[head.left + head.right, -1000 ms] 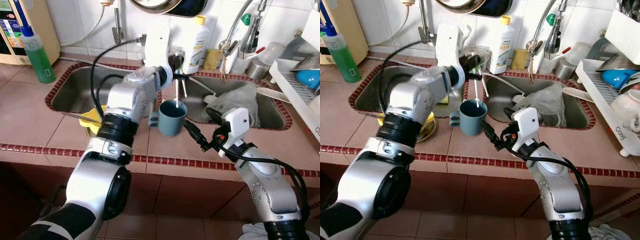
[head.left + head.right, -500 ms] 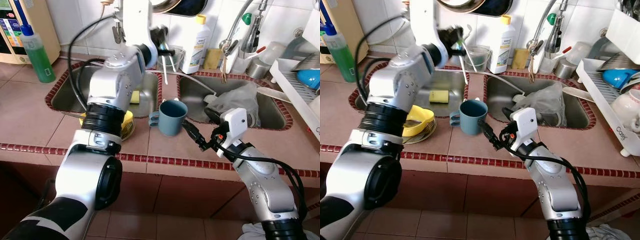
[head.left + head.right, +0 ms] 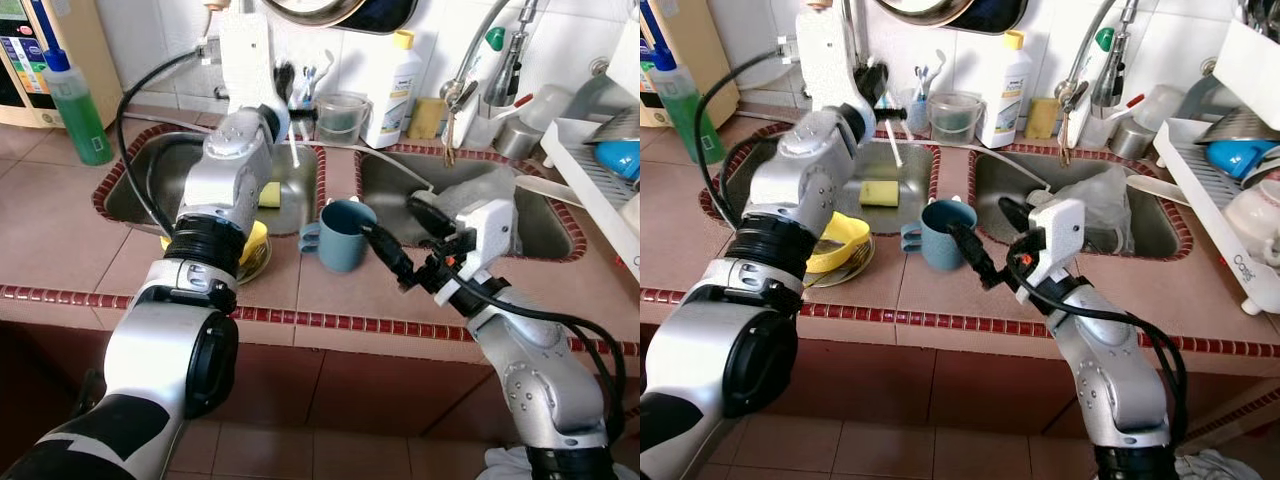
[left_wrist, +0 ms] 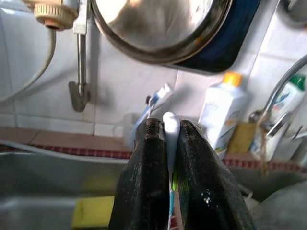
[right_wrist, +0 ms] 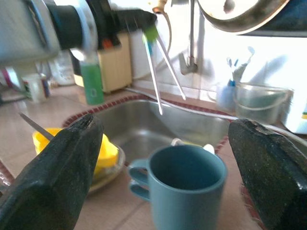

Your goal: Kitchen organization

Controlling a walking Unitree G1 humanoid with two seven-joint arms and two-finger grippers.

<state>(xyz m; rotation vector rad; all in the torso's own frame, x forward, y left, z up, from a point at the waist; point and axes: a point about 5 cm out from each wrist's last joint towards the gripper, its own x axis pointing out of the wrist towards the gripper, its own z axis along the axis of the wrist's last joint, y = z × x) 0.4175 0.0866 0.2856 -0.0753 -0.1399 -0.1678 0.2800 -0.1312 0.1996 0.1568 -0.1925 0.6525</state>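
Toothbrushes (image 3: pixel 293 160) are pinched tight in our left gripper (image 3: pixel 300 118) above the left sink (image 3: pixel 140 185), lifted clear for carrying; our right gripper (image 3: pixel 395 240) gapes wide just beside the blue mug (image 3: pixel 343 235) on the counter (image 3: pixel 60 235), probably to steady it

Upright teal mug (image 3: pixel 343 235) on tiled counter (image 3: pixel 70 240)

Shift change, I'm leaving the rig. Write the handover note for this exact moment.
Left gripper: shut on two thin white utensils, raised over the left sink near the back wall.
Right gripper: open, fingers to the right of the blue mug, not touching it.
The mug stands upright on the tiled divider between the sinks and looks empty. A yellow bowl sits on a plate to its left.
Done: utensils are out of the mug.
Left: place the utensils, possibly in the holder by the wall; deal with the mug.
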